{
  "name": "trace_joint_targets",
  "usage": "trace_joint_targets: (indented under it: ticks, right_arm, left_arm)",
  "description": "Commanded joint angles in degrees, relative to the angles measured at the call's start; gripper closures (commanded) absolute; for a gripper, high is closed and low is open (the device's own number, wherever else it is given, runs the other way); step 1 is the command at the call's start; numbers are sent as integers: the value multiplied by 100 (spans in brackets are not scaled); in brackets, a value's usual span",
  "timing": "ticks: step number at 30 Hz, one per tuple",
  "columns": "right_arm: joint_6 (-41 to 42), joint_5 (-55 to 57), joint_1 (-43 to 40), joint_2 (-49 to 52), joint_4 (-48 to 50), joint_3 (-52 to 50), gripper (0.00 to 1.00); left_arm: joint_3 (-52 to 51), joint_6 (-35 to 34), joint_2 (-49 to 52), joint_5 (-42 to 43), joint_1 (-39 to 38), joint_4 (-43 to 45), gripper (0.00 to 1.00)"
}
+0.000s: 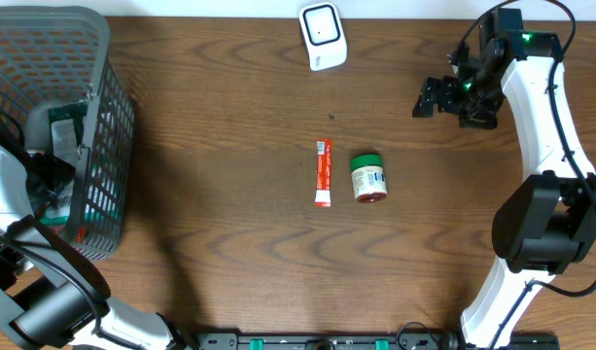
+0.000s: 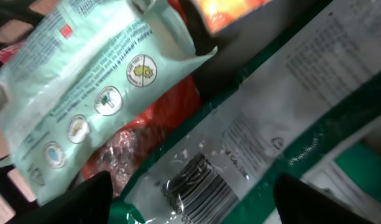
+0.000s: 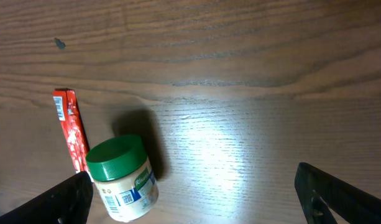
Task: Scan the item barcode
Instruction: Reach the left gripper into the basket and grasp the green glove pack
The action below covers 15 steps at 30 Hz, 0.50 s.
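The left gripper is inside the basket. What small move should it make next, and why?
Probably lower the left gripper a little and close on the clear green-edged packet: its jaws stand open, holding nothing, with the barcode just between them.

you have one green-lidded jar (image 1: 368,178) on the table. just to the jar's left lies one red stick packet (image 1: 323,173). beyond the jar, toward the far edge, stands one white barcode scanner (image 1: 323,36). far to the jar's left there is one grey mesh basket (image 1: 108,126). inside it the left wrist view gives you three packets: one pale green packet (image 2: 97,81), one red-orange packet (image 2: 171,112) and one clear packet with green edges (image 2: 258,143); you can't tell whether more lie underneath. you have two arms: the right arm (image 1: 545,107) to the jar's right, and the left arm (image 1: 1,190) far to its left.
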Motion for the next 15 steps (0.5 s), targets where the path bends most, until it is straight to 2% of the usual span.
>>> trace_joint_targets:
  ticks: [1,11,15]
  right_arm:
    - [-13,-26,-24,-9,-2,94,1]
    - [-13,-26,-24,-9,-2,94,1]
    - [-13,-26,-24,-9,-2,94,1]
  left_arm:
    - [-208,26,44,-131,9,94,17]
    - [-66,-37,42,229,9,83,18]
    - [42,-28,7,852,9,33,19]
